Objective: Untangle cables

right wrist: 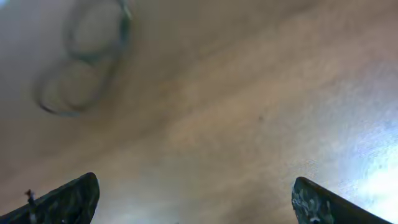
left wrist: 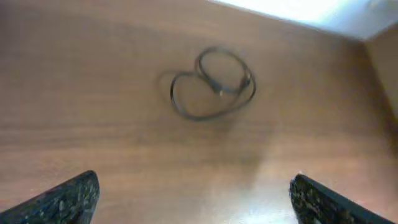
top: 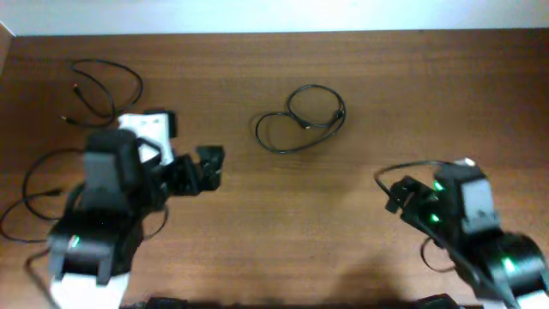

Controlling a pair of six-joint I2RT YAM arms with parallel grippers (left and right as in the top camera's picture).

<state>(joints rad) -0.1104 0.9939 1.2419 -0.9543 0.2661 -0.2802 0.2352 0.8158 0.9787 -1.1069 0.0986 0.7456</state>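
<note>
One thin black cable [top: 300, 120] lies coiled in two loops near the middle back of the wooden table; it also shows in the left wrist view [left wrist: 211, 84] and blurred in the right wrist view [right wrist: 84, 68]. A second cable [top: 103, 86] lies looped at the back left. A third thin cord [top: 34, 193] curves at the left edge by the left arm. My left gripper [top: 208, 165] is open and empty, to the left of and in front of the middle coil. My right gripper [top: 396, 193] is open and empty, to the right of and in front of it.
A white part of the left arm [top: 147, 129] stands next to the back-left cable. A thicker black wire [top: 412, 167] arcs over the right arm. The table's back edge meets a pale wall [top: 274, 15].
</note>
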